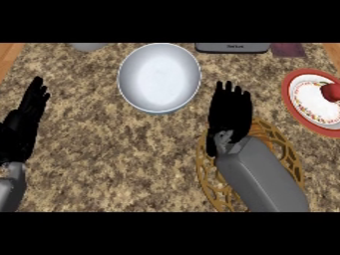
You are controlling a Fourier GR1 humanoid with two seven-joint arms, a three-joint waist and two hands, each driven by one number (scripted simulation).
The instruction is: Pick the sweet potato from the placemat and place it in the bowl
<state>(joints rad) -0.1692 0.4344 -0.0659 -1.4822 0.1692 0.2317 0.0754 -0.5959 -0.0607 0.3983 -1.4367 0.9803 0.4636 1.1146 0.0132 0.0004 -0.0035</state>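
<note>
Your right hand (230,114) hangs over the placemat (279,140), fingers (228,97) straight, holding nothing visible; sweet potato unseen, probably hidden beneath them; expect it stiff, fairly heavy, tapered, so wrap its thick middle; bowl (160,77) just beyond the fingertips, leftward.

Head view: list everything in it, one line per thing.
Counter: one, speckled brown, fills the view.
Bowl: one, pale grey, top centre.
Plate: one, red rim, white middle, right edge.
Round item: one, red, on the plate.
Placemat: one, gold lattice, lower right, under the right forearm.
Appliance: one, grey, top edge.
Sweet potato: none visible.
Left hand: one, black, left edge, open, resting.
Right hand: one, black, fingers straight, over the placemat's far edge.
</note>
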